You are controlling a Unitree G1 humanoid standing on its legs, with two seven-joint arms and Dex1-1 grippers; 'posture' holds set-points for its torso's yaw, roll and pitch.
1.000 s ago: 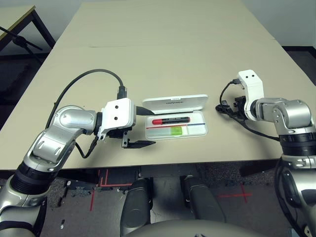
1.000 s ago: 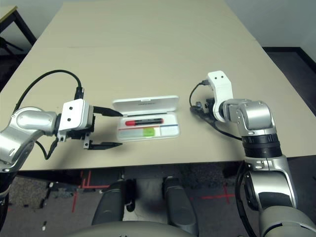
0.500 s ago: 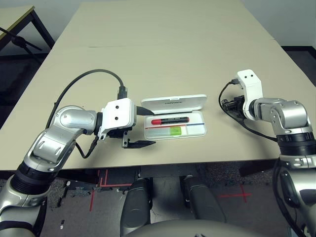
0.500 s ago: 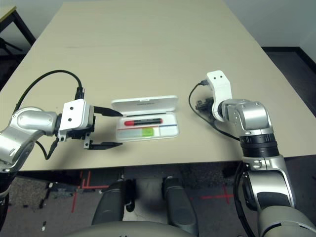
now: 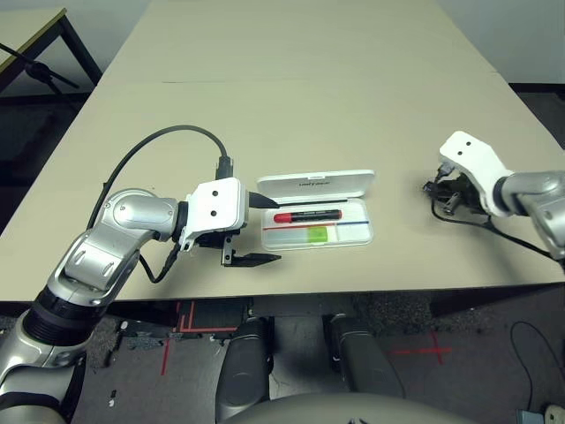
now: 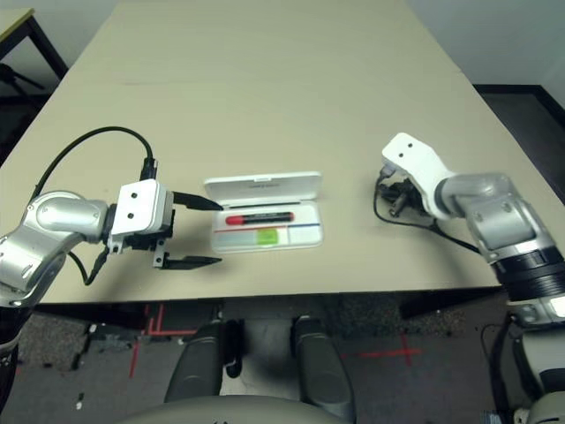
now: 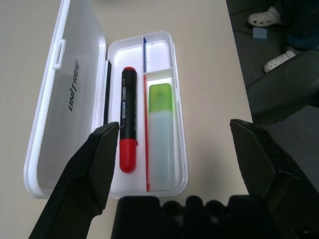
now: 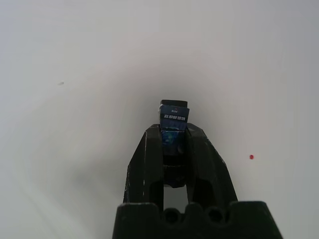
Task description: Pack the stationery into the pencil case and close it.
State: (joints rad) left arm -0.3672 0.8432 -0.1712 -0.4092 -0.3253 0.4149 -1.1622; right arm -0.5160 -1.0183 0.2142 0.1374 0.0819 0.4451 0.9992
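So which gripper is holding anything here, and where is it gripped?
The right gripper pinches a small dark piece by its lower part, the printed end sticking out past the fingertips. The left gripper is open and holds nothing.

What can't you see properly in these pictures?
- Right tool: it pinches a small dark blue piece. The print on it is too small to read, and the fingers cover its lower part.
- In the head views, the white wrist housing hides that tool's fingers.
- Pencil case: in the left wrist view, the left tool hides part of its near end.
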